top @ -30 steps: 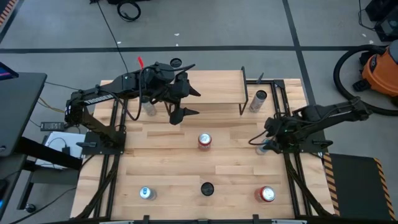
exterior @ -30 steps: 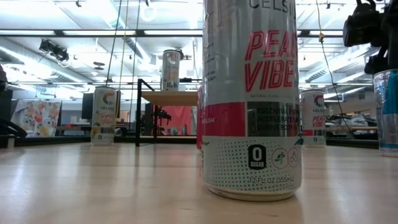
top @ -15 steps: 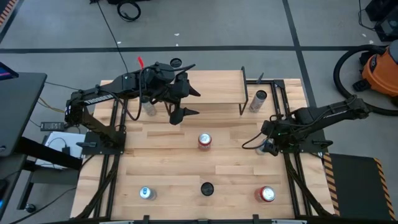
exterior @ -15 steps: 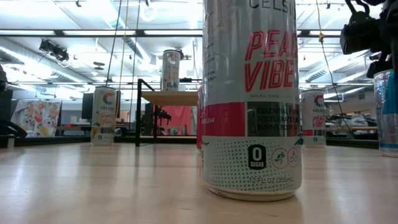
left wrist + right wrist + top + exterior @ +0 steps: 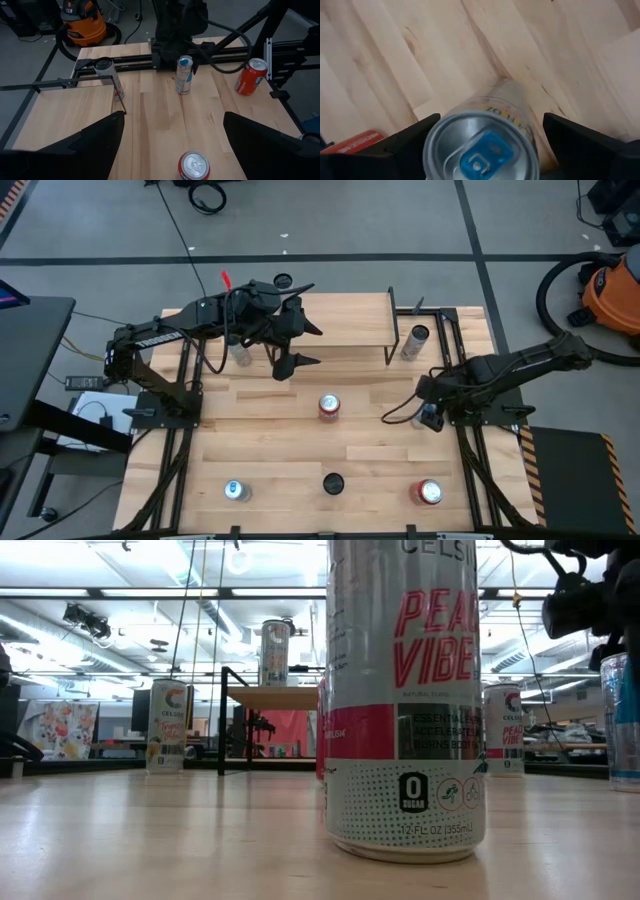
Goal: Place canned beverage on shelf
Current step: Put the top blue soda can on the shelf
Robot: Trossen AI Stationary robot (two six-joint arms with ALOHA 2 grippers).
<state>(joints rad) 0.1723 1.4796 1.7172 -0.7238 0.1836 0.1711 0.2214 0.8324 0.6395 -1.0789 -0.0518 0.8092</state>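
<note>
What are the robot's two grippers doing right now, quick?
Left gripper: open, holding nothing.
Right gripper: open around the blue-tabbed can, not gripping it yet.

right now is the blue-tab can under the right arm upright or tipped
Upright: the blue-tab can shows its lid facing up between the right tool's open fingers, and stands on the table in the left wrist view.

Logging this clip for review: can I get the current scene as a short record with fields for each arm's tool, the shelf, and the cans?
left tool: open, holding nothing, raised over the shelf's left end
right tool: open, straddling the blue-tab can, fingers not seen touching it
shelf: light board at the table's far side, one can on its top in the high view
other cans: red-top can mid-table, red can near right, blue-top can near left, silver can right of shelf
task state: one can already on the shelf
</note>
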